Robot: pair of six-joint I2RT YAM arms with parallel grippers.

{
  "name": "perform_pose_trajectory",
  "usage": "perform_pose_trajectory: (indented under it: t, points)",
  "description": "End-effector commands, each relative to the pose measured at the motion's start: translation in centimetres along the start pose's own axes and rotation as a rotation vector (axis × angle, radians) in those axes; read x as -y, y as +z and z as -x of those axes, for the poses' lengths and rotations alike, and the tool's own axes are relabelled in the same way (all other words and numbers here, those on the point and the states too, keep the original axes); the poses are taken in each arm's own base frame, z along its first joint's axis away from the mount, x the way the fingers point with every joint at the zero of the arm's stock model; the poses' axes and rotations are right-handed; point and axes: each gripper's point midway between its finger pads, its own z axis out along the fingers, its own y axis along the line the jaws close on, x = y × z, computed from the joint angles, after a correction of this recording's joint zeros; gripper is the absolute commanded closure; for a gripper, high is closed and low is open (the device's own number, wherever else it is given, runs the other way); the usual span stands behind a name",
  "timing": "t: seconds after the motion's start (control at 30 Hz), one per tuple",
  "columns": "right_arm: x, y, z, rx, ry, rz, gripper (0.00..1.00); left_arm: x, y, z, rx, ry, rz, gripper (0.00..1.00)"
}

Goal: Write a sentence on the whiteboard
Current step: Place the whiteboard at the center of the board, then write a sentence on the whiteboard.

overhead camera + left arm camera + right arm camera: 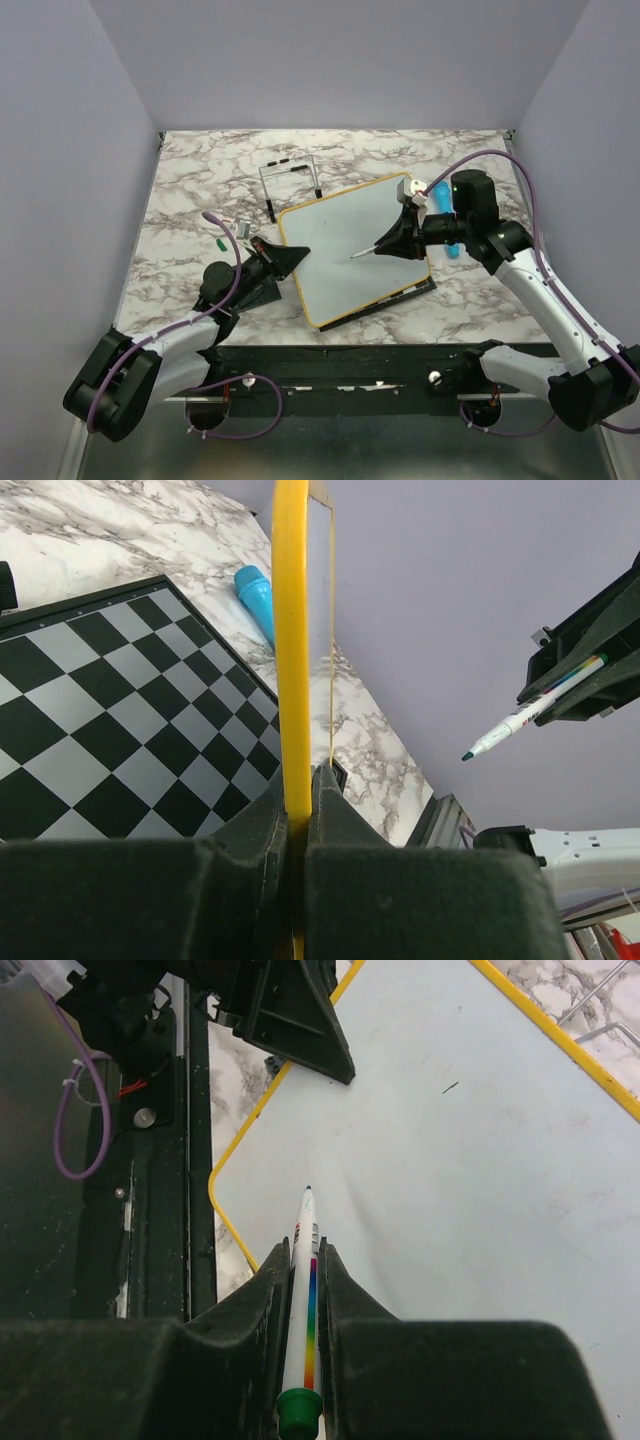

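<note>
**Two Arms Met Over a Whiteboard, Pen Tip Held Clear**

On the marble table (200,180), the left arm (170,345) lay low and stretched forward and to the right from its base. The right arm (540,290) rose from its corner, bent at the elbow and doubled back toward the centre. The whiteboard (340,220) was held skewed in the air above a chessboard (100,710), whose dark edge stuck out along the near right side. The left gripper (292,257) was clenched on the whiteboard's left rim, the yellow frame pinched between its fingers. The right gripper (303,1252) pointed left over the whiteboard's right half. It was clamped around a pen (520,718), the rainbow-striped barrel running between its fingers with the green end toward the wrist. The whiteboard lay under and ahead of the right gripper, and the pen's tip hung over the middle of the white face. Seen edge-on from the left wrist, the tip stood apart from the surface. A blue cylinder (256,600) lay on the table just past the right side of the chessboard, beside the right gripper. One small dark fleck (450,1087) marked the whiteboard's face.
</note>
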Motion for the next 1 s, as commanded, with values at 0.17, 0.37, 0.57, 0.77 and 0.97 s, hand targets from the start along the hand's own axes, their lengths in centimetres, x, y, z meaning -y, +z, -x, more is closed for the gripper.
perform_pose_trajectory:
  t: [0.17, 0.37, 0.57, 0.77, 0.97]
  points:
    - [-0.4, 0.2, 0.9, 0.028, -0.065, 0.030, 0.99, -1.0, -0.5, -0.3, 0.008, 0.091, 0.033, 1.00]
    - [-0.7, 0.4, -0.1, 0.032, -0.064, 0.031, 0.99, -1.1, -0.9, -0.3, 0.013, 0.092, 0.044, 1.00]
    - [-0.9, 0.6, -0.7, 0.038, -0.062, 0.037, 0.99, -1.2, -1.0, -0.4, 0.007, 0.095, 0.057, 1.00]
    - [-0.8, 0.7, -0.9, 0.046, -0.067, 0.034, 0.99, -1.2, -0.7, -0.5, -0.009, 0.103, 0.056, 1.00]
    - [-0.8, 0.9, -1.0, 0.051, -0.061, 0.042, 0.99, -1.4, -0.8, -0.8, -0.013, 0.102, 0.061, 1.00]
